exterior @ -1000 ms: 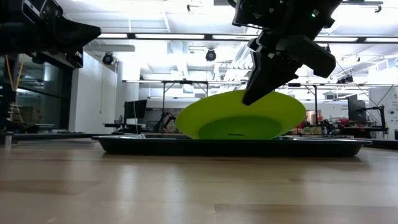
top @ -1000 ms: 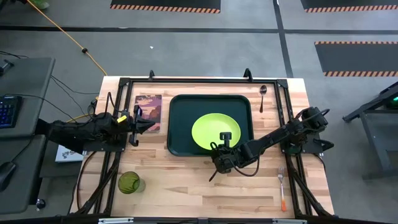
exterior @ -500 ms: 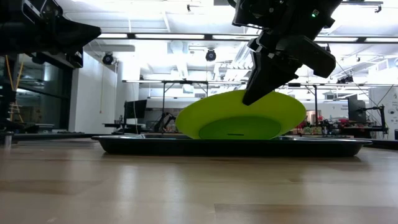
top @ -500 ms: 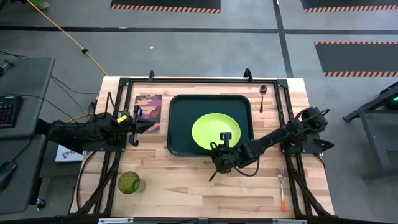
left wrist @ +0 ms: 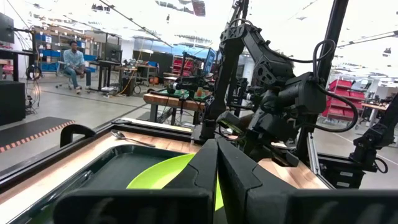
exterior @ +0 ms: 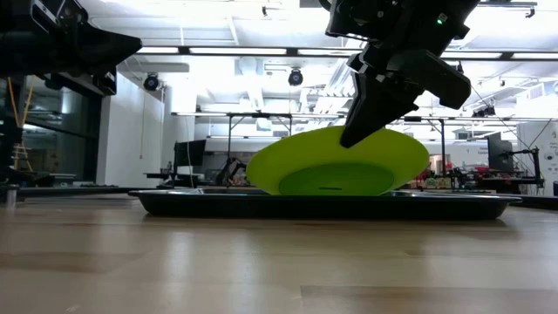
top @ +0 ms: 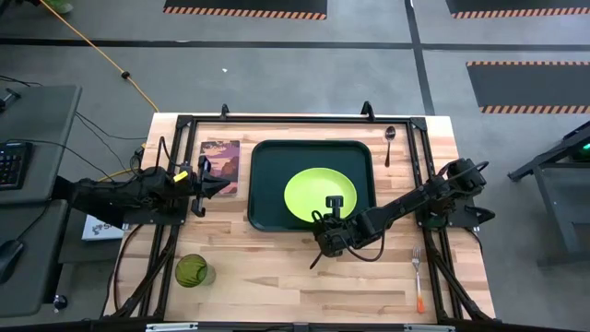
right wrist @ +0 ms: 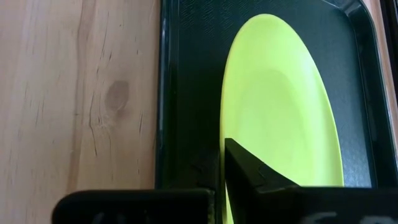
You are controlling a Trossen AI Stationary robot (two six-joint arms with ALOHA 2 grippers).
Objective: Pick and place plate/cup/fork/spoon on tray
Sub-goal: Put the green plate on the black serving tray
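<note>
From above, the plate (top: 318, 195) is seen inside the tray (top: 267, 184), its near edge pinched by the right gripper (top: 334, 208). At table height, the plate's tilt is revealed, the gripped edge lifted. In the left wrist view, the left gripper (left wrist: 216, 163) is seen closed, empty.

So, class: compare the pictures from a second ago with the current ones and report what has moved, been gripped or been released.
Nothing visibly changed. The right gripper still holds the round lime-green plate by its rim, tilted over the dark-green rectangular tray. The left gripper stays shut beside the tray. The dark-green textured cup, orange-handled fork and all-metal spoon lie untouched on the table.
</note>
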